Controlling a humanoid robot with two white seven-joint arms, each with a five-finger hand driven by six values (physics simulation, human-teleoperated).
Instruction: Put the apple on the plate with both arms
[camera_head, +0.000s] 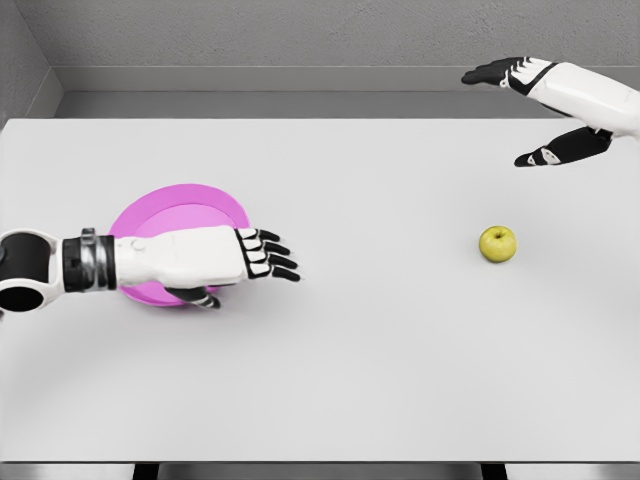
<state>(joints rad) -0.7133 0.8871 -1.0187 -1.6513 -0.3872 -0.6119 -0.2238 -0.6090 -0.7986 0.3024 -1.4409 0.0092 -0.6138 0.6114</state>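
Currently the apple lies free on the table, right of centre and well apart from the plate, which sits on the left side. The left hand is over the near edge of the plate, fingers extended and slightly curled, thumb tucked below near the rim; whether it actually grips the plate cannot be determined. The right hand is raised above the far right of the table, fingers and thumb spread wide, holding nothing, and positioned beyond and to the right of the apple. Judged from this layout, the task is at the approach step: the apple has not yet been grasped. The next move calls for lowering the right hand toward the apple, closing the fingers around it, then carrying it leftward to the plate.
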